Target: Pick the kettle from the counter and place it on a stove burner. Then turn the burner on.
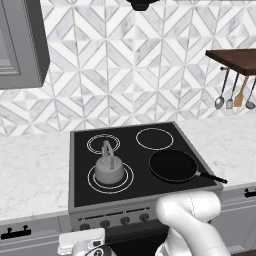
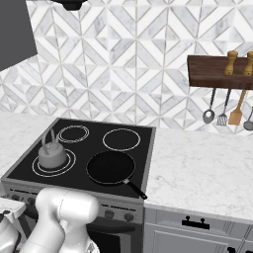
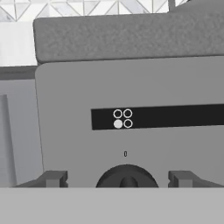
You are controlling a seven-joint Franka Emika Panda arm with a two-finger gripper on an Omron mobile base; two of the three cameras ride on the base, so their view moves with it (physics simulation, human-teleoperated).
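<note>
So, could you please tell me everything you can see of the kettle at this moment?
The kettle is small, squat and pale grey, metal by its look, with a rounded body, a small lid knob and a tall arched handle. It stands upright on the black glass stove top, inside the large double-ring stove burner at the front left. The black frying pan sits apart to its right. Nothing grips it; only the glass under its base touches it.
</note>
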